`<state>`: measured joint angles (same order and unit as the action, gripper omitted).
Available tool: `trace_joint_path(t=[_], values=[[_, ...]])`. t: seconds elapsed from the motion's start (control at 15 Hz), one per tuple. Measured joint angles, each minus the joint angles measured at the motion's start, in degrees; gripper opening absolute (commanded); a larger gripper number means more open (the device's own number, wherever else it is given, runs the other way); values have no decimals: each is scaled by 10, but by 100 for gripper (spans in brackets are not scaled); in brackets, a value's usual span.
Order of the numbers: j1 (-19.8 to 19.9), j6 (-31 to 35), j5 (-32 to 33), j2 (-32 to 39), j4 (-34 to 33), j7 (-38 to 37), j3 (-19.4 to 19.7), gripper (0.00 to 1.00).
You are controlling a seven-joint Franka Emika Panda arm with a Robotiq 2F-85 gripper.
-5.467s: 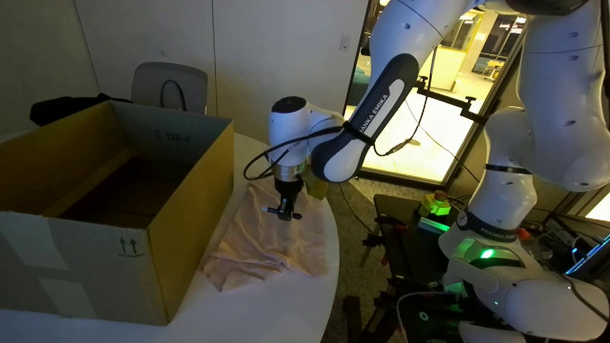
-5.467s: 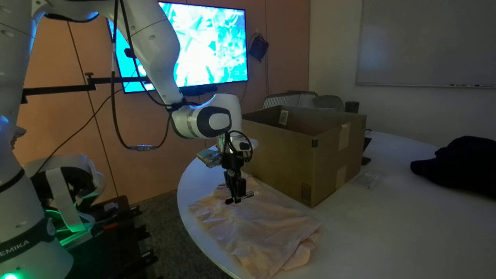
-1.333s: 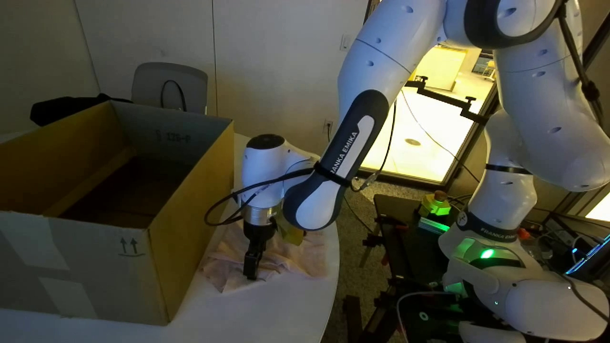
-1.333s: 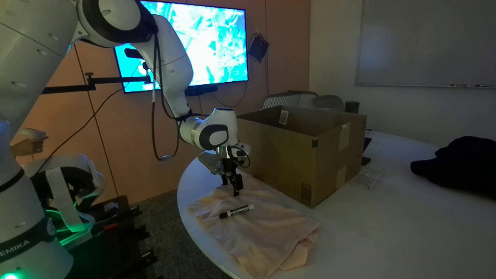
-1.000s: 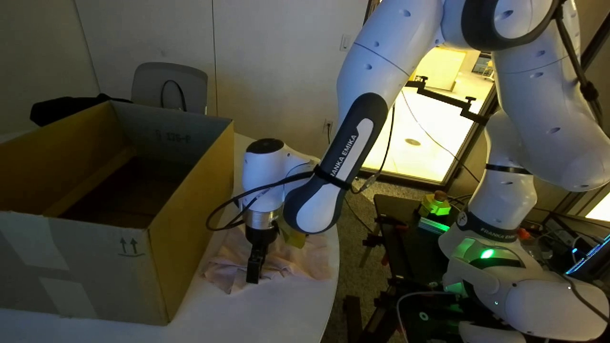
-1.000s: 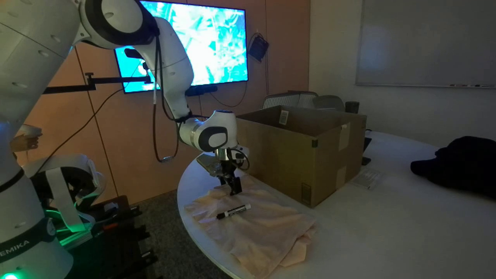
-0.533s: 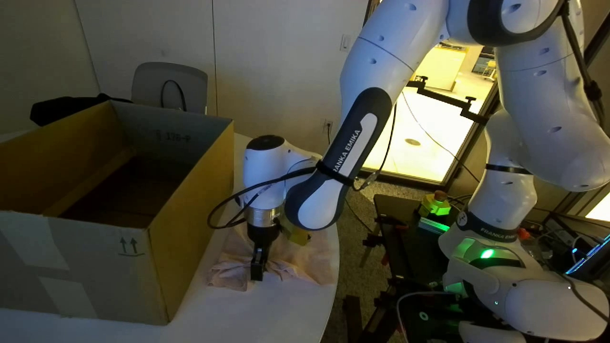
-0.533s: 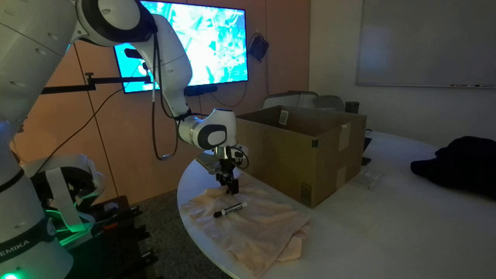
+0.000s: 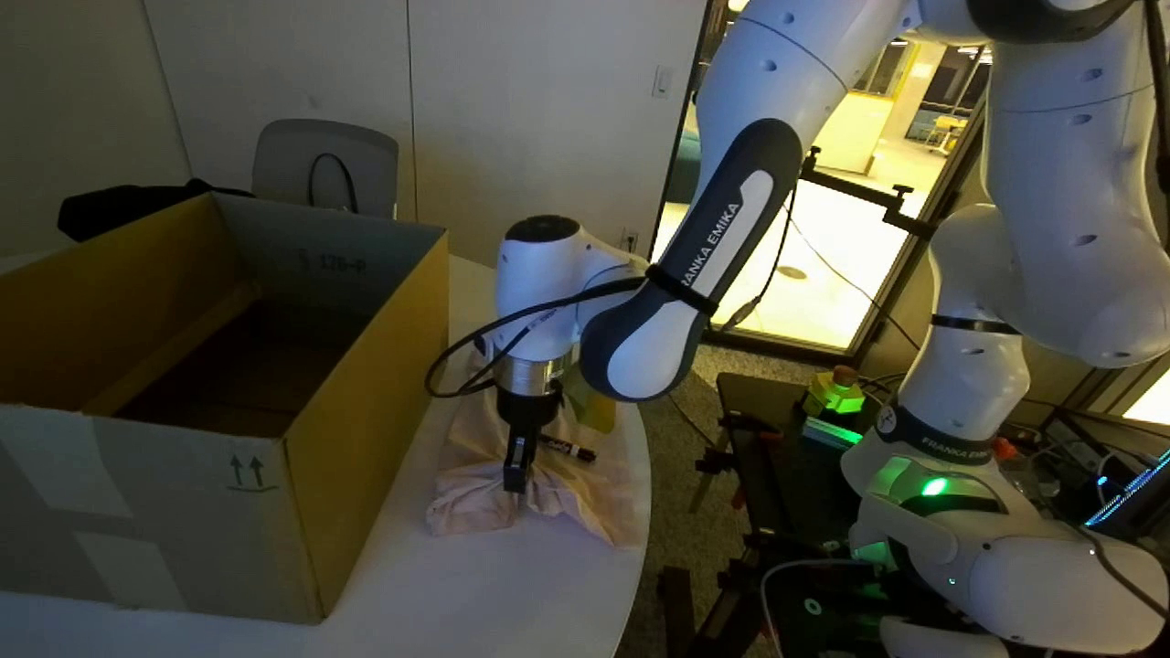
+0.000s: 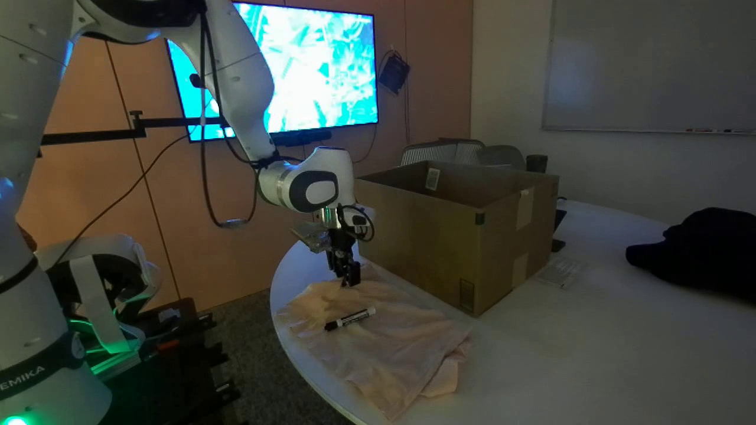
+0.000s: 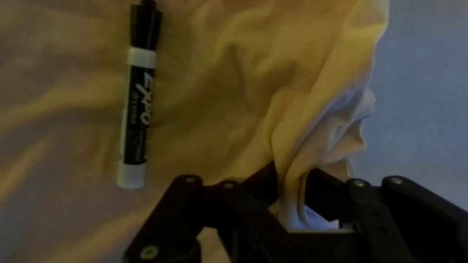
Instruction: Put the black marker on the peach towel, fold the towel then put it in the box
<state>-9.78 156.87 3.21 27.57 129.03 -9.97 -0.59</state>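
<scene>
Wrist view: I have the gripper (image 11: 291, 186) clenched on a gathered pinch of the peach towel (image 11: 204, 120), close to its edge. The black marker (image 11: 137, 109) lies loose on the cloth, near the jaws, not touching them. Call step one done: marker on towel. Fold has only just started, I'd say; nothing covers the marker yet. Left: bring the held edge over it, finish folding, get the bundle into the box (image 9: 183, 512).

In an exterior view: that box stands just beside the towel. Creases run up into my grip, marker shows behind the jaws. Versus half a second back: gripper looks raised, the towel's corner nearest the box got pulled away from it, and the marker shows plainly where it was all but hidden.

In an exterior view: towel is spread on the table (image 10: 590, 330), not boxed, its far part drawn toward the jaws, marker lying across it. Versus half a second back: marker has hardly moved, gripper sits a touch higher. Versus 5.5 s back: the jaws had the marker then; now they have cloth instead.
</scene>
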Motion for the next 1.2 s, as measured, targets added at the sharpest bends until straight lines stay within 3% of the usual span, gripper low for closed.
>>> trace_joint_path(t=[0.53,0.93,1.07,1.2], values=[[-17,0,117,-108,81,-78,92,6],[-10,0,171,-106,90,-148,140,7],[-5,0,170,-91,90,-159,143,32],[-1,0,166,-75,90,-165,143,40]])
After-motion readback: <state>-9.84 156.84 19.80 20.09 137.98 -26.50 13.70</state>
